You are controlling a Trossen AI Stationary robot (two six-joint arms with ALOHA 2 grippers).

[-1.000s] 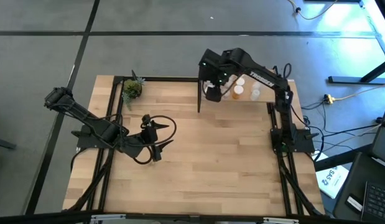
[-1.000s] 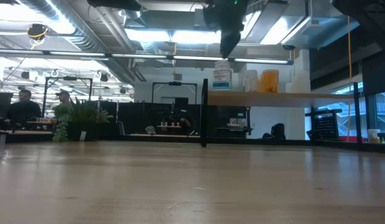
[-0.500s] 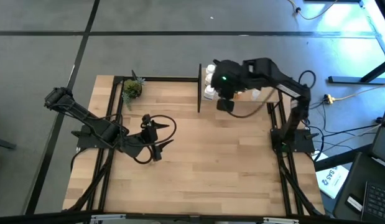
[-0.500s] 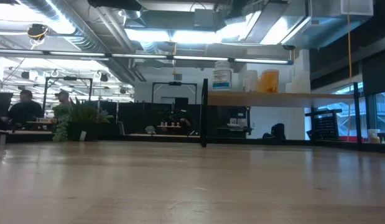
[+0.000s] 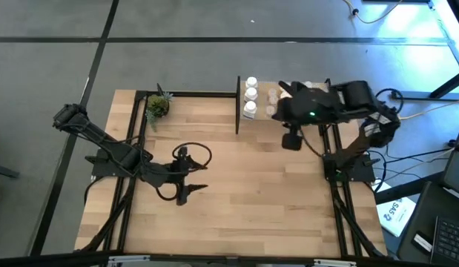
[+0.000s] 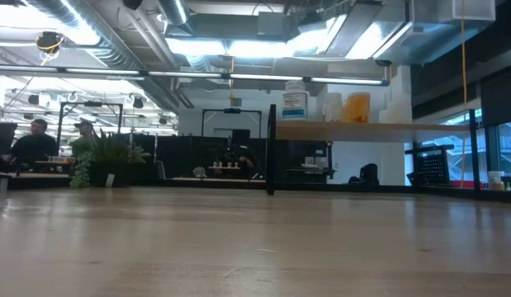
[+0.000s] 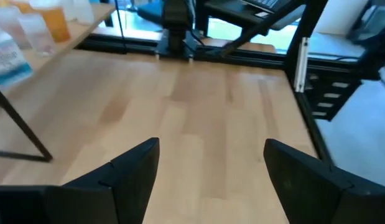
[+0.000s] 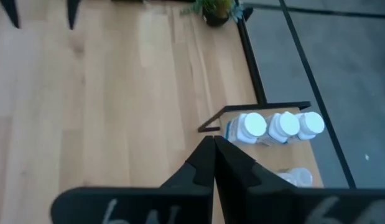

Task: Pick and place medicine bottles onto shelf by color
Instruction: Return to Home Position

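Light-wood boards of the table (image 5: 244, 200) are seen from above with a dark arm at each side. At the left, the left tool (image 5: 199, 176) is held over the table with its fingers spread wide and nothing between them, well apart from the shelf (image 5: 260, 83). A small potted plant (image 5: 157, 106) is set at the far left corner, between that arm and the shelf.

Further right, the medicine bottles are all gathered on the raised shelf. Three white bottles (image 5: 250, 95) are lined up at its left end, just beside a black post (image 5: 237, 104), and clear bottles (image 5: 271, 103) are placed next to them. The right tool (image 5: 291, 141) is held over the table just off the shelf's front edge, near the bottles but touching none. Its fingers are pressed together and empty, as shown in its own wrist view (image 8: 214, 138), where the three white caps (image 8: 283, 126) are seen in a row beyond them.

The shelf's right part is covered by the right arm in the high view. An orange bottle (image 6: 357, 107) there is revealed only in the low view and the left wrist view (image 7: 55, 22). Neither tool is caught in the low view, where people (image 6: 36, 142) are seen in the room behind.
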